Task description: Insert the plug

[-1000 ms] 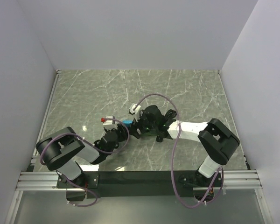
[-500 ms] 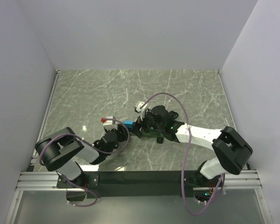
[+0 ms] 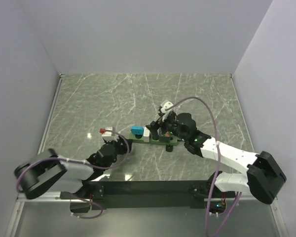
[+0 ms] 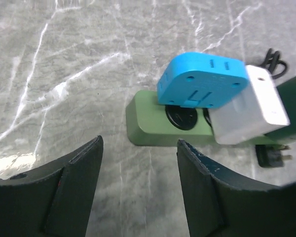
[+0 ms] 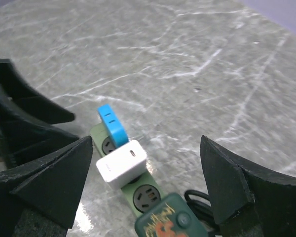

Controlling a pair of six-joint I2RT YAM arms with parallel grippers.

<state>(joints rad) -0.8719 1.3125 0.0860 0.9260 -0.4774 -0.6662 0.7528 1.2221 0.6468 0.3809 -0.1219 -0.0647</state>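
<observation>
Left claw (image 4: 138, 145) retreated; blue plug (image 4: 202, 81) lies ahead.

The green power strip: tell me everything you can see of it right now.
The green power strip lies flat on the marble table, with the open left gripper and open right gripper nearby, neither gripping it. It is a narrow bar of matte plastic with a row of round black sockets. A blue adapter sits tilted over one socket, a white charger beside it; the next socket is empty. Near the far end sits a dark green adapter with orange print, by a black cord.
</observation>
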